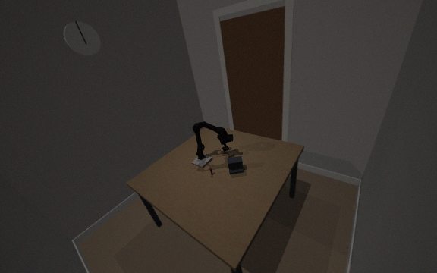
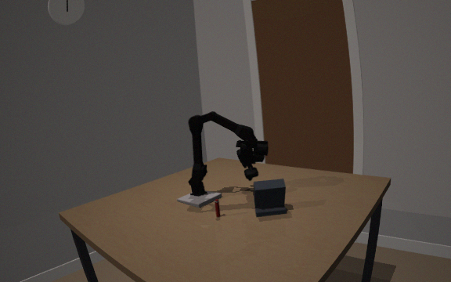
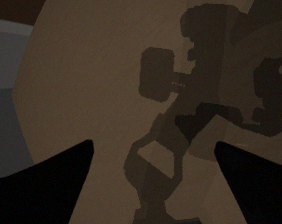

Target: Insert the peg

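Observation:
A small red peg [image 1: 211, 172] [image 2: 218, 208] stands upright on the table, in front of the robot's base. The dark blue-grey block with the sloped panel [image 1: 235, 164] [image 2: 269, 197] stands to the right of the peg in the top and exterior views. Its hole cannot be made out in these frames. My gripper [image 1: 225, 149] [image 2: 250, 177] [image 3: 156, 147] is open and empty. It hangs above the table, behind the block in the top and exterior views and away from the peg. The peg does not show in the wrist view.
The wooden table [image 1: 188, 201] [image 2: 225, 247] [image 3: 82, 75] carries the robot's pale base plate [image 1: 202, 162] [image 2: 200, 202], left of the block. The arm's shadow falls on the table beneath the gripper. The table's far edge shows at the left of the wrist view.

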Available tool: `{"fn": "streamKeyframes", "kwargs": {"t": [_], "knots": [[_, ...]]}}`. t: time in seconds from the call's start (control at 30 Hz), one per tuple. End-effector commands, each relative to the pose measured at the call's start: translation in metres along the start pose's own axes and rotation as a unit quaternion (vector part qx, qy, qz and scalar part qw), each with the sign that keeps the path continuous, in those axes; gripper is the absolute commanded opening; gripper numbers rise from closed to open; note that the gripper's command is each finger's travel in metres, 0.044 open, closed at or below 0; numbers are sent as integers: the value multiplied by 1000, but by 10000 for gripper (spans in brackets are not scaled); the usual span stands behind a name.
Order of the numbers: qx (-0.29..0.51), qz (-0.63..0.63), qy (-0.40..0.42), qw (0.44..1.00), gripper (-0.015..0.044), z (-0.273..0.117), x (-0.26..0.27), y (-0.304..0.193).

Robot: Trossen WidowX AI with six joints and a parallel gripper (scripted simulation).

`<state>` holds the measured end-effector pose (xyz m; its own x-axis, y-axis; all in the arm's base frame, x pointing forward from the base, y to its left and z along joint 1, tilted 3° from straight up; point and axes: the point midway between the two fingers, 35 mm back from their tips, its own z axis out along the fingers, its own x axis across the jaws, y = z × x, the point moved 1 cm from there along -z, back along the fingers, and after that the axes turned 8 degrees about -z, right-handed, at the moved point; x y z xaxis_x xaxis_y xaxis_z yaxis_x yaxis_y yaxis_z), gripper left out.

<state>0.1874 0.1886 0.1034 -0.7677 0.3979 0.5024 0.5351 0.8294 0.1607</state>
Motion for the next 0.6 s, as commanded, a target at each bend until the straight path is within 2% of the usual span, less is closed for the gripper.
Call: {"fn": "streamKeyframes", "kwargs": {"t": [0.0, 0.57], "knots": [[-6, 12, -16, 1000, 440, -9, -12, -2], [-27, 101, -89, 991, 440, -48, -69, -27]]}}
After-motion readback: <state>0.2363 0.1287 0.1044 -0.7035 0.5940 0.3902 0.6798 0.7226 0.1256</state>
